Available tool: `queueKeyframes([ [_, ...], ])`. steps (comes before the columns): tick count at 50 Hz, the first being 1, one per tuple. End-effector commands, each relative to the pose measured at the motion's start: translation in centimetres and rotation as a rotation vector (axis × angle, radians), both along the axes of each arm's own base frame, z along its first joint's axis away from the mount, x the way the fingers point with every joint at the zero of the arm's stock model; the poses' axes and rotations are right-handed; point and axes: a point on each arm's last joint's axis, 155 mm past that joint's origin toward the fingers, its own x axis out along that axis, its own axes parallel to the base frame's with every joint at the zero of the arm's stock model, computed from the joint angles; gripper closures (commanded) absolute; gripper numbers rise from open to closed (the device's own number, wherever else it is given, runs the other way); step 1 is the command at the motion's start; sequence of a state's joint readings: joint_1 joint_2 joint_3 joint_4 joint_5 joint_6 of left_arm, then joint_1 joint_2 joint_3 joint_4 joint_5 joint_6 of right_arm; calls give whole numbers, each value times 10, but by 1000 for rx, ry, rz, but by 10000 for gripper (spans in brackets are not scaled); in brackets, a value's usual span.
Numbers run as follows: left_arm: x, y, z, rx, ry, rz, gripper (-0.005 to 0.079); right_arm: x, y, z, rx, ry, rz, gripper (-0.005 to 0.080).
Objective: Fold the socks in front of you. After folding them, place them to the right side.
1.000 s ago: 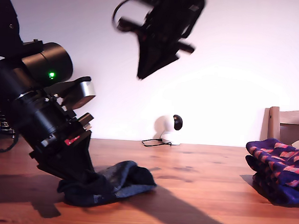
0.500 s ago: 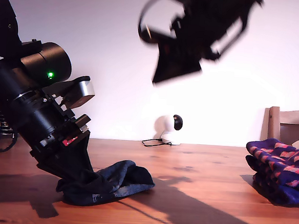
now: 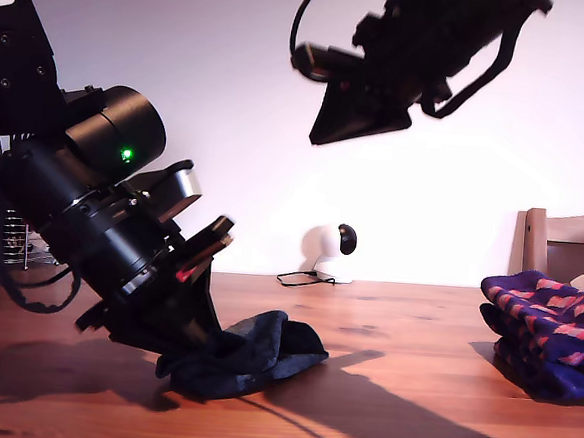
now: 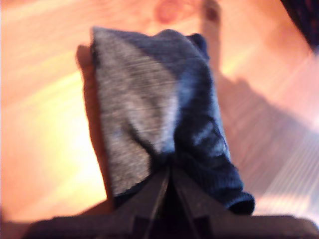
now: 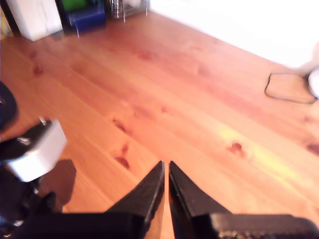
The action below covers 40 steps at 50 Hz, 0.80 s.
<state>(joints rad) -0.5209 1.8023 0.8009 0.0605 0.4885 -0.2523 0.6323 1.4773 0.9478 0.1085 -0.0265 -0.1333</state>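
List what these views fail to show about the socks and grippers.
- Dark sock: my first gripper hides the pinched end in both views.
- Checked socks: cut off by the exterior view's right edge, count unclear.
- My second gripper: top cut off in the exterior view.

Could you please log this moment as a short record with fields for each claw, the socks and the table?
first claw: shut on the dark grey-blue sock, low at the exterior view's left
second claw: raised above the table, jaws nearly together, holding nothing
dark grey-blue sock: bunched, lying on the table
checked socks: stacked at the exterior view's right edge
table: wooden, with arm shadows across it
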Motion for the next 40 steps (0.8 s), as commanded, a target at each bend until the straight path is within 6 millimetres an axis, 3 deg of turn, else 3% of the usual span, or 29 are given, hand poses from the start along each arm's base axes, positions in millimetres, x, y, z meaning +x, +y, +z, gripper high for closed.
queueKeyframes([
  [1, -19, 6, -28, 37, 106, 7, 764, -6, 1, -14, -21, 22, 12, 763],
  [7, -20, -2, -20, -17, 174, 47, 764, -14, 1, -25, -27, 80, 37, 763],
  [14, -22, -23, 4, -130, 230, 6, 763, -37, -3, -60, -55, 259, 86, 763],
  [23, -23, -38, 31, -225, 251, -46, 764, -46, 2, -61, 55, 376, 109, 762],
  [31, -19, -36, 46, -259, 231, -51, 764, -53, 0, -81, 84, 501, 105, 762],
  [40, -3, -19, 61, -276, 190, -18, 764, -62, 14, -104, 130, 614, 158, 763],
])
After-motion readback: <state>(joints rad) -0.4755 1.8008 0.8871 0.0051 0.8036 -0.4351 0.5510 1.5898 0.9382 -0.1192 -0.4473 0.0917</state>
